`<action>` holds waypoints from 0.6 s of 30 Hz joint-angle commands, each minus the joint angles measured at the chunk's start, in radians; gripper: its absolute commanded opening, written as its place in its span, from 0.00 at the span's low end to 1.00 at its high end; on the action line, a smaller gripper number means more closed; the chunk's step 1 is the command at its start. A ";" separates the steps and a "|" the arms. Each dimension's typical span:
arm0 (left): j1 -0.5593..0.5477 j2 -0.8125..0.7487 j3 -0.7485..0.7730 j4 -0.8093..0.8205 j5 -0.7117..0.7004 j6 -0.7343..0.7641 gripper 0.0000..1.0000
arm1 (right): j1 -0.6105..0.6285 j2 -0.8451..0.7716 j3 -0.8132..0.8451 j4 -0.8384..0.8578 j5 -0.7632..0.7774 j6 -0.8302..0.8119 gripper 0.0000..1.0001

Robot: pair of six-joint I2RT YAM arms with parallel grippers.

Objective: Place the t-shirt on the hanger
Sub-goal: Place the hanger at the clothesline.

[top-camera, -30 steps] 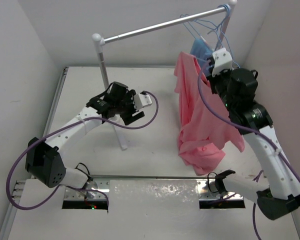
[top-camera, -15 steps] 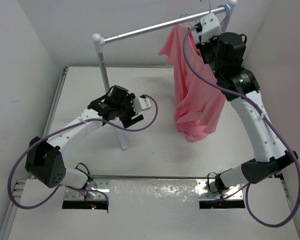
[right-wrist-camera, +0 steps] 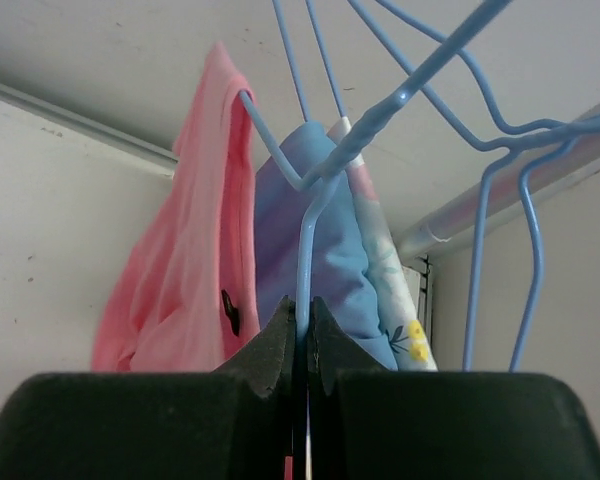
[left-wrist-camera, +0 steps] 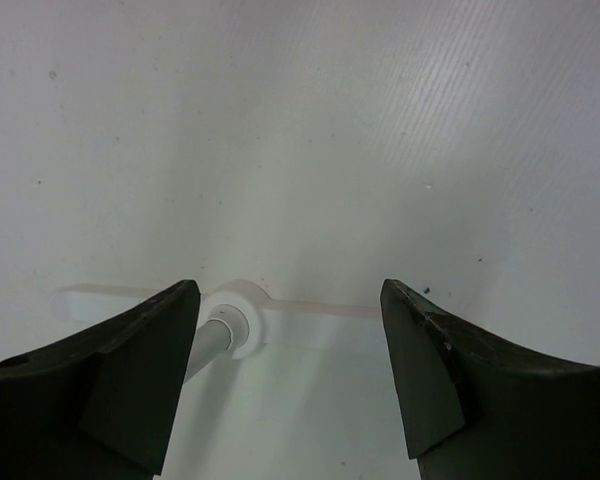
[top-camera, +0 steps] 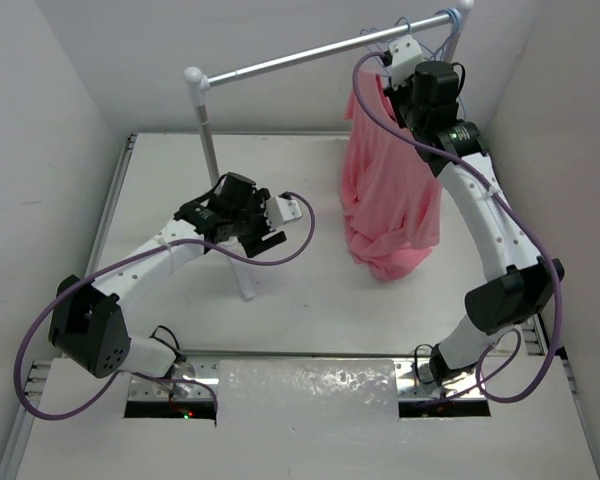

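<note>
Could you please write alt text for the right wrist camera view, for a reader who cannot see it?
The right pincer is shut on a thin pale-blue wire of the hanger, seen from slightly above. The salmon-pink t-shirt hangs from the wire's left end, a light-blue garment with a patterned band beside it, and more blue wire hangers to the right.

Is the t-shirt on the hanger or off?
On, at least partly: the t-shirt drapes over one wire arm of the hanger pinched in the shut right gripper.
</note>
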 commanded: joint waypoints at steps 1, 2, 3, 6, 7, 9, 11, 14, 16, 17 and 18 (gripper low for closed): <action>-0.003 -0.043 -0.006 0.028 0.005 0.008 0.70 | -0.006 0.000 0.055 0.057 -0.030 0.007 0.00; -0.003 -0.044 -0.007 0.028 0.004 0.008 0.70 | -0.005 0.005 0.053 0.057 -0.036 0.007 0.00; -0.003 -0.043 -0.009 0.029 0.004 0.008 0.70 | -0.006 0.005 0.047 0.057 -0.039 0.007 0.00; -0.003 -0.044 -0.013 0.029 0.007 0.008 0.70 | -0.006 -0.009 0.029 0.043 -0.033 0.013 0.00; -0.003 -0.044 -0.015 0.029 0.007 0.011 0.70 | -0.006 -0.021 -0.009 0.057 -0.024 0.013 0.08; -0.003 -0.044 -0.019 0.040 0.004 0.011 0.70 | -0.008 -0.079 -0.106 0.097 0.020 0.018 0.48; -0.003 -0.043 -0.027 0.054 -0.001 0.006 0.70 | -0.008 -0.124 -0.164 0.155 0.030 0.010 0.71; -0.005 -0.040 -0.030 0.058 -0.004 0.006 0.70 | -0.005 -0.214 -0.253 0.207 0.034 0.015 0.99; -0.003 -0.043 -0.030 0.051 -0.013 0.008 0.70 | -0.005 -0.288 -0.310 0.233 0.033 0.014 0.99; -0.003 -0.047 -0.030 0.049 -0.016 0.006 0.70 | -0.005 -0.313 -0.338 0.236 0.030 0.018 0.99; -0.003 -0.052 -0.033 0.049 -0.024 0.008 0.70 | -0.005 -0.366 -0.352 0.240 0.015 0.032 0.99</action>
